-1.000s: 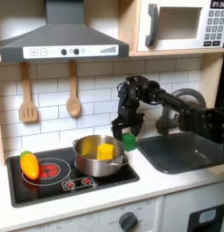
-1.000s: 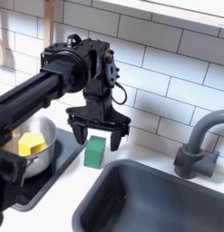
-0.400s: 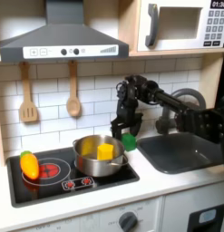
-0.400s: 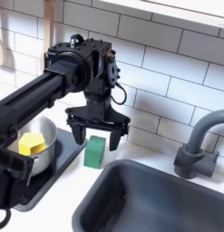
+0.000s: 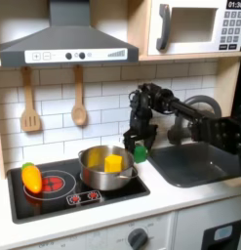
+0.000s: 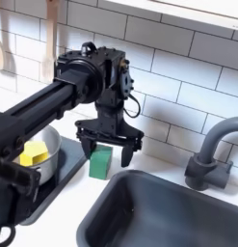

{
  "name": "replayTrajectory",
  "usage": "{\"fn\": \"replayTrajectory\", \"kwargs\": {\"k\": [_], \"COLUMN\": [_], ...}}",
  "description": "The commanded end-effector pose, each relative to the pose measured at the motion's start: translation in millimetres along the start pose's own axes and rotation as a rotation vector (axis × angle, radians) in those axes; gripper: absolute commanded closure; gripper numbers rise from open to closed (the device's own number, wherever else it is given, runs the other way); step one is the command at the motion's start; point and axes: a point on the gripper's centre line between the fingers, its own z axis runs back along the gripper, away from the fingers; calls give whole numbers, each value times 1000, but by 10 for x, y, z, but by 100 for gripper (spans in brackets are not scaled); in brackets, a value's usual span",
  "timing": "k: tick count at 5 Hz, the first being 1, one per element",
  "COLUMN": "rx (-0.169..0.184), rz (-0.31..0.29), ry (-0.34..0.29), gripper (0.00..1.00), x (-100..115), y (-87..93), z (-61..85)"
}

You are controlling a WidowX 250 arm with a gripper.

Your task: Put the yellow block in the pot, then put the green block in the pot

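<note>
The silver pot point(image 5: 93, 174) stands on the toy stove, and the yellow block point(image 5: 113, 162) lies inside it. In the second exterior view the yellow block point(image 6: 34, 152) shows over the pot's rim point(image 6: 54, 147). The green block point(image 5: 140, 152) sits on the counter between pot and sink, also seen as the green block point(image 6: 100, 162). My gripper point(image 6: 107, 149) hangs open directly over it, one finger on each side, fingertips a little below the block's top and not touching it. In the first exterior view the gripper point(image 5: 138, 142) covers the block's upper part.
An orange-yellow toy vegetable point(image 5: 31, 177) lies on the stove's left burner. The dark sink basin point(image 6: 164, 210) with its grey faucet point(image 6: 210, 154) lies right of the green block. A spatula point(image 5: 30, 103) and a wooden spoon point(image 5: 79, 100) hang on the tiled wall.
The open gripper has sunk a little toward the green block, its fingers now reaching below the block's top. Both blocks and the pot have stayed put.
</note>
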Motion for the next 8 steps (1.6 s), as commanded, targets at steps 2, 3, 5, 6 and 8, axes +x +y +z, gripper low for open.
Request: {"fn": "replayTrajectory", "kwargs": {"k": [2,3,5,6,8], "rx": [9,4,-6,-9,-29], "rz": [7,10,3,-2,-13], "ry": [23,27,11,-14,-102], "gripper": [0,3,100,100,100], "x": [-48,-64,-11,38,178], "y": [45,25,-21,-33,-85], "z": [-54,-66,-37,73,460]}}
